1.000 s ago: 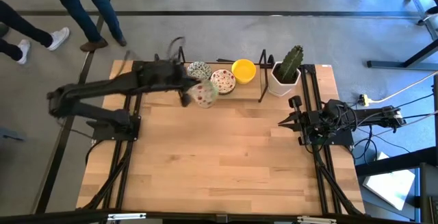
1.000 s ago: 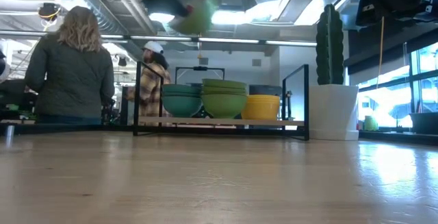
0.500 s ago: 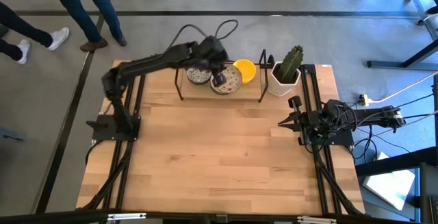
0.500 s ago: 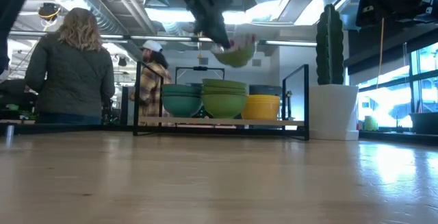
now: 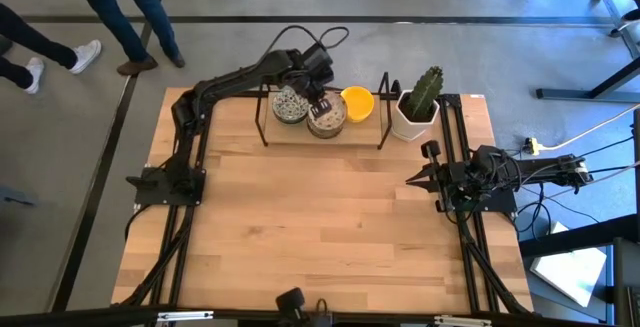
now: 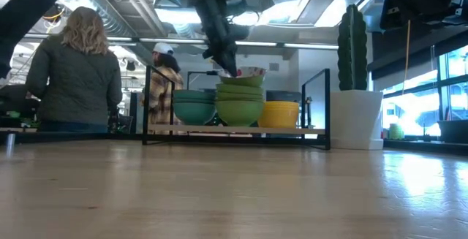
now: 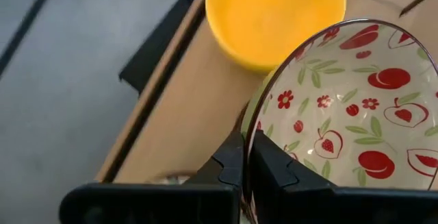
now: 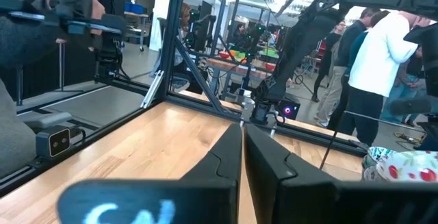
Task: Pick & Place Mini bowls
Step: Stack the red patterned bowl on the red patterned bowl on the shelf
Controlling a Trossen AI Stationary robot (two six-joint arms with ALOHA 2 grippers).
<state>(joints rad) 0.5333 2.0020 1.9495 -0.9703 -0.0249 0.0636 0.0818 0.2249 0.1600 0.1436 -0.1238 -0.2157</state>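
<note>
My left gripper (image 5: 318,103) reaches over the black rack at the table's far edge and is shut on a white mini bowl with red fruit print (image 7: 349,107). That bowl sits at the top of the middle stack (image 6: 239,100), slightly tilted in the low view. A stack of green-blue patterned bowls (image 5: 289,105) stands to its left, and the yellow bowls (image 5: 357,102) to its right. My right gripper (image 5: 412,179) waits shut above the table's right side, away from the rack. My left gripper pinches the red-printed bowl by its rim (image 7: 250,138), with one finger inside the bowl and one outside. The fingers (image 6: 223,58) come from above, slanting down from the table's left. Whether the bowl rests on the stack below or hangs just above it, I cannot tell.
The rack's black uprights (image 5: 384,107) frame the bowls. A white pot with a green cactus (image 5: 420,102) stands right of the rack. People stand beyond the table's far edge (image 6: 73,71). Bare wood (image 5: 320,227) spreads over the near half of the table.
My left gripper has carried the red-printed bowl from high above the rack's front left part toward the right and the far edge, then down onto the middle stack. The bowl has dropped from high in the low view to the stack's top. The gripper has kept its hold.
</note>
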